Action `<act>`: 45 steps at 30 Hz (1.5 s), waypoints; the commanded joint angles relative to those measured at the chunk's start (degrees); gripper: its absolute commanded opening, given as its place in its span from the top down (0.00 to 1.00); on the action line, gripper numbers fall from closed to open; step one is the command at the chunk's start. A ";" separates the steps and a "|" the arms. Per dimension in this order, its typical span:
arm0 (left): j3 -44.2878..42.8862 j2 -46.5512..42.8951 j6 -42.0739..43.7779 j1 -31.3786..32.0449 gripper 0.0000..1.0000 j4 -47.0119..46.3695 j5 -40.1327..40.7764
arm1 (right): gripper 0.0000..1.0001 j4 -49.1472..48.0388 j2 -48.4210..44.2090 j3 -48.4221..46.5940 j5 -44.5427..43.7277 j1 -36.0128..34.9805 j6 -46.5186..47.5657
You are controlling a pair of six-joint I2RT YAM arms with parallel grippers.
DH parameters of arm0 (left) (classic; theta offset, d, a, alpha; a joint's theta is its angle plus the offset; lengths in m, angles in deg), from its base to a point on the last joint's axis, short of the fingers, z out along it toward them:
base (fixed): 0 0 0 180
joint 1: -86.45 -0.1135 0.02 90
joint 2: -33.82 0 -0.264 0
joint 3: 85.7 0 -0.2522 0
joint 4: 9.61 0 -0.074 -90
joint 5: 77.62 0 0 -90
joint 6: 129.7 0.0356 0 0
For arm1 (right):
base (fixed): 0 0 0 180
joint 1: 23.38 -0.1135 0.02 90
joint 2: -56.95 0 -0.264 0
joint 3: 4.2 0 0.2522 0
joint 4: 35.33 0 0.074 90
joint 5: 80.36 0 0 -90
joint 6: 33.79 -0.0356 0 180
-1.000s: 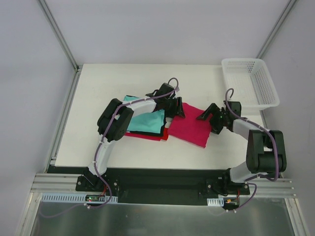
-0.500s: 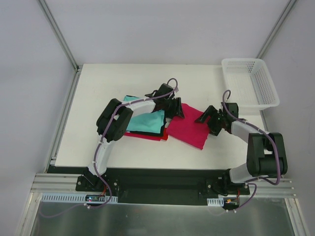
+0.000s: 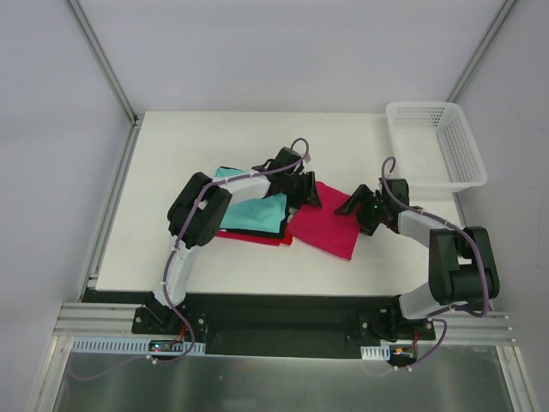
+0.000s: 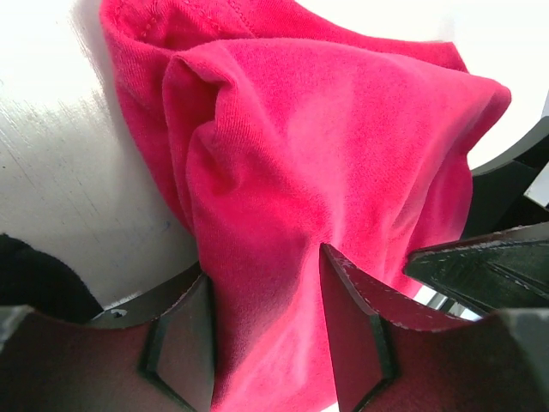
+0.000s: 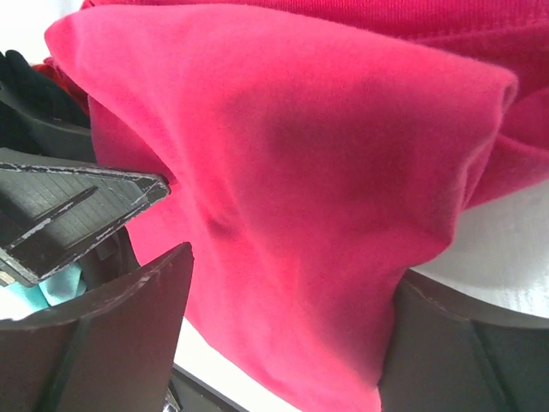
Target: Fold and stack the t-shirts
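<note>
I see a white plastic mesh basket (image 3: 433, 146) in the far right corner of the white surface (image 3: 189, 154), its long side along the right edge. A metal rail (image 3: 116, 197) borders the left edge, and aluminium framing (image 3: 94, 322) runs below the near edge. Slanted metal posts rise from the far left corner (image 3: 103, 60) and the far right corner (image 3: 480, 51), against plain grey walls.

White table (image 3: 197, 146), pale grey walls (image 3: 283, 51), aluminium corner posts (image 3: 101, 58), even soft light
</note>
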 commanded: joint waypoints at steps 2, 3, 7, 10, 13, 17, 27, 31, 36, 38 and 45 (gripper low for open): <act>2.07 -0.79 -0.50 0.65 0.56 4.04 -0.07 | 0.42 0.44 3.76 0.58 -0.94 -2.15 -1.18; 1.89 -0.79 -0.41 0.65 0.56 4.04 -0.07 | 0.49 0.27 4.02 0.58 -0.85 -2.24 -1.18; 1.46 -0.88 -0.94 0.83 0.57 3.87 -0.24 | 0.73 0.00 4.81 0.75 -0.68 -2.41 -1.27; 1.54 -0.88 -1.29 0.83 0.60 3.87 -0.33 | 0.78 -0.26 5.25 0.75 -0.68 -2.50 -1.36; 1.54 -1.14 -1.38 0.83 0.74 3.87 -0.33 | 0.85 0.00 4.99 0.75 -0.68 -2.50 -1.18; 1.10 -2.46 -0.94 0.83 0.91 3.78 -0.07 | 0.88 1.41 4.38 -1.17 -1.11 -2.50 -0.13; -1.88 -3.95 -2.96 0.92 1.00 4.48 -0.68 | 0.99 6.85 2.45 -5.39 -0.59 -2.68 0.13; -4.95 -5.36 -1.91 0.74 1.00 7.47 0.72 | 0.99 11.94 0.43 -10.30 -2.16 -3.03 2.06; -7.77 -7.20 -1.64 0.57 1.00 10.28 1.16 | 0.99 16.70 -1.77 -13.83 -3.05 -3.03 3.21; -9.09 -7.47 -1.64 0.39 1.00 11.42 1.25 | 0.99 18.01 -2.30 -15.15 -3.22 -3.03 3.47; -11.73 -9.13 -1.55 0.04 1.00 14.15 1.87 | 0.99 20.74 -3.53 -17.87 -3.40 -3.03 4.27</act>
